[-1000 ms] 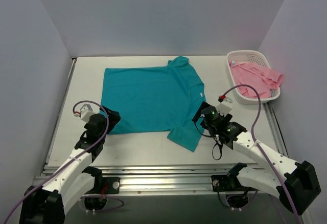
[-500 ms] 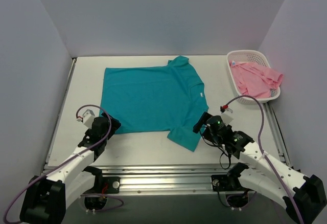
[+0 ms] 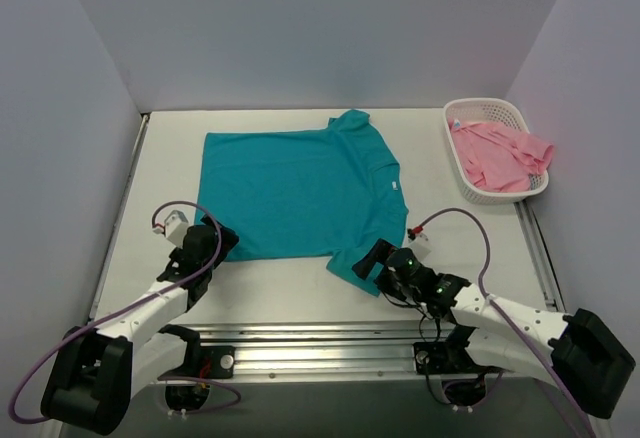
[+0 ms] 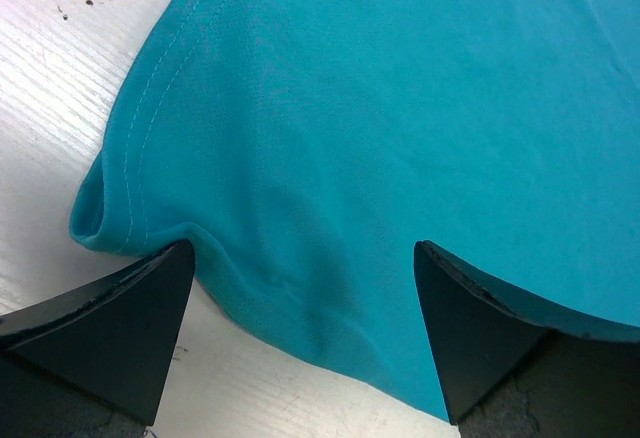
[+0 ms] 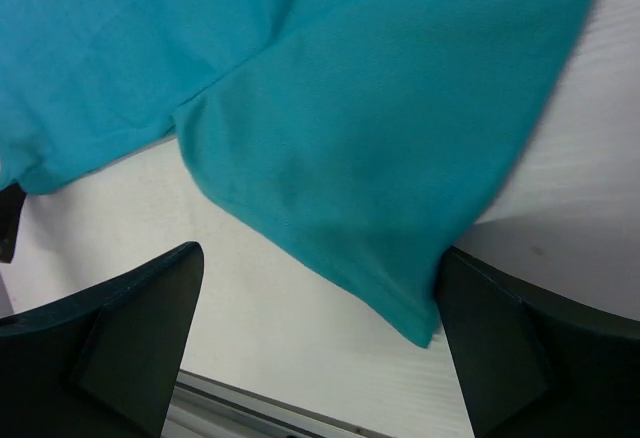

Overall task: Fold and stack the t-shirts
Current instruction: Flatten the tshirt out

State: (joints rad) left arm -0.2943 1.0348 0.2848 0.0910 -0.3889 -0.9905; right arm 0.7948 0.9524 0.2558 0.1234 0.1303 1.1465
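Seen from above, the left claw (image 3: 220,240) covers the near-left hem corner of the teal t-shirt (image 3: 295,193), and the right claw (image 3: 372,261) covers part of its near sleeve. The neck label (image 3: 397,186) is too small to read. The pink t-shirt (image 3: 495,153) hides the right rim of the basket (image 3: 470,110). Both wrist views cut the teal cloth off at their edges.

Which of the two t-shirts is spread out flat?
The teal t-shirt, laid flat on the table; the pink t-shirt lies bunched in the white basket at the far right.
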